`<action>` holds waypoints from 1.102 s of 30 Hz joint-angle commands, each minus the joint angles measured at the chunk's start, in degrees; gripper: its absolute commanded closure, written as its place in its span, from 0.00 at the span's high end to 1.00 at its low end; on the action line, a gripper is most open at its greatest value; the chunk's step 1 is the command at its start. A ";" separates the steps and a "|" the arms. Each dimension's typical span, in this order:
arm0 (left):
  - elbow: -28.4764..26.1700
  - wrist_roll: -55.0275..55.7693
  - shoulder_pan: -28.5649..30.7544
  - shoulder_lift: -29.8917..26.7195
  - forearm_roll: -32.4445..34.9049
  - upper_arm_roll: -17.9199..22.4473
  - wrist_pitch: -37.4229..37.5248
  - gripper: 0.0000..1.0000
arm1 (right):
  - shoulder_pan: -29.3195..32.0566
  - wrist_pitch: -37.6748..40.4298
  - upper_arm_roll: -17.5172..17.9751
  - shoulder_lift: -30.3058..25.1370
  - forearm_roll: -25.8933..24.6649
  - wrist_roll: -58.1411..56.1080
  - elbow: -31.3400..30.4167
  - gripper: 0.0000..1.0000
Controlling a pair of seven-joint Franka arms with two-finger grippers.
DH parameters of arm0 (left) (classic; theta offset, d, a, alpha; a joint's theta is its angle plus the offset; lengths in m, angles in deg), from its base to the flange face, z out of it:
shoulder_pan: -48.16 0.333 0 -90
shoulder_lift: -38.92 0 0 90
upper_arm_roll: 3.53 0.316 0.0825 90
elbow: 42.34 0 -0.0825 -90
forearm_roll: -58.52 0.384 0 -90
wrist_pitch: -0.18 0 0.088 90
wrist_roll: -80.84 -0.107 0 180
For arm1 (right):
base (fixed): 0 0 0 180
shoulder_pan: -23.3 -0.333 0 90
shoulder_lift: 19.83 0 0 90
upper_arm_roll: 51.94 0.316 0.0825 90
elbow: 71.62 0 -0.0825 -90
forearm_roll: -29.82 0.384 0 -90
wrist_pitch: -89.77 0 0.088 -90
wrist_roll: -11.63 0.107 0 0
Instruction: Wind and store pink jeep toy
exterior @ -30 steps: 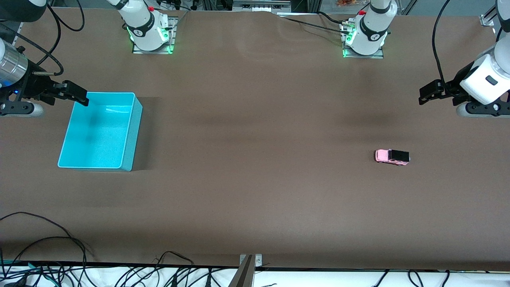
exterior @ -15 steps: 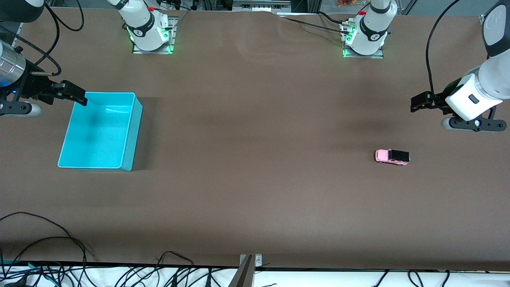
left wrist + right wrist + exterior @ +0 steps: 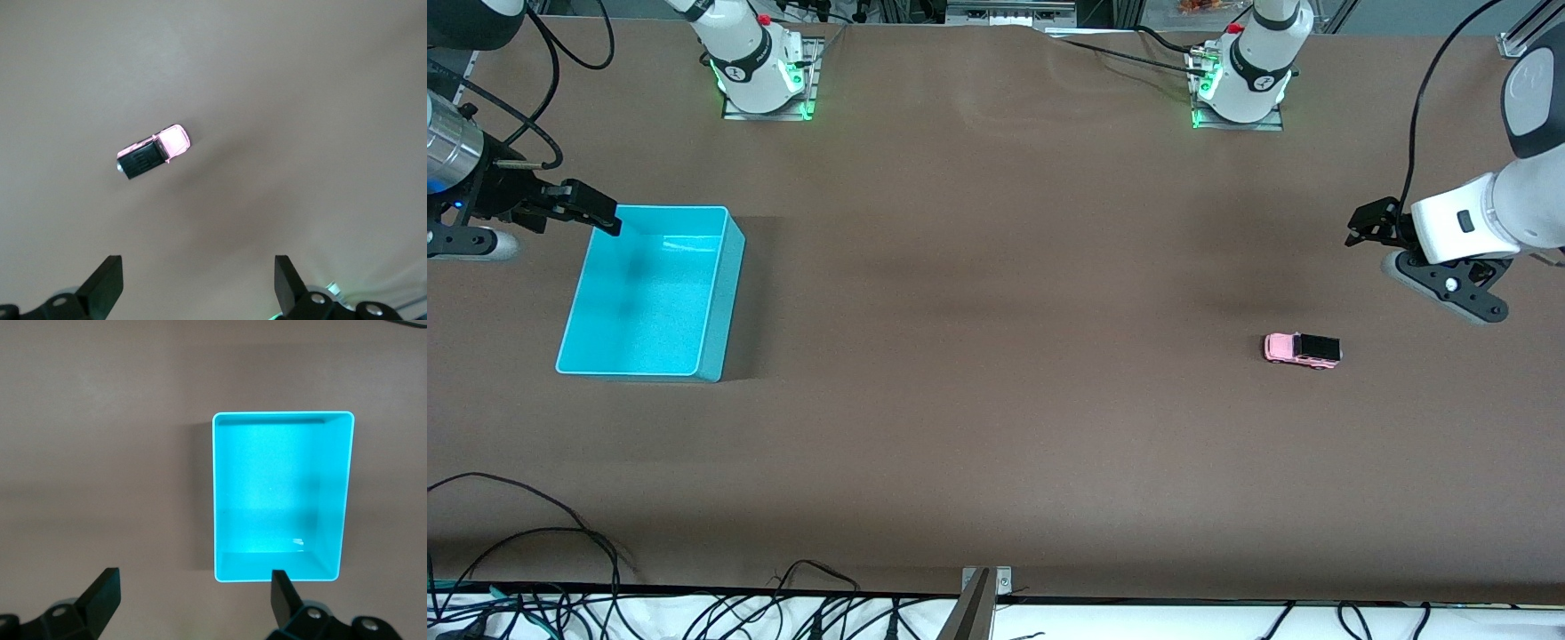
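Pink jeep toy lengthwise along the table, pink nose toward the right arm's end; both grippers spread.

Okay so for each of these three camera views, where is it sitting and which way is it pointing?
Front view: high across the table, facing both arm bases; shows both arms, the turquoise bin and pink jeep toy.
Left wrist view: on the left arm, looking down at the jeep past the open left pincer.
Right wrist view: on the right arm, looking down into the bin past the open right pincer.
Each wrist view shares its object with the front view.
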 commanded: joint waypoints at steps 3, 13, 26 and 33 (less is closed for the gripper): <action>2.52 -14.57 1.32 3.35 0.76 0.08 -0.04 1.00 | -0.01 1.10 -0.40 0.13 0.93 -0.90 0.97 1.00; 1.56 -38.29 4.57 8.18 1.11 -0.01 -10.40 1.00 | -0.01 1.10 -0.40 0.13 0.93 -0.90 0.97 1.00; -0.90 -61.78 5.63 17.15 1.37 -0.01 -23.85 1.00 | -0.01 1.10 -0.40 0.22 0.93 -0.90 0.97 1.00; -13.00 -66.52 7.29 16.90 3.22 -0.18 -38.57 1.00 | -0.01 1.10 -0.40 0.22 0.93 -0.90 0.97 1.00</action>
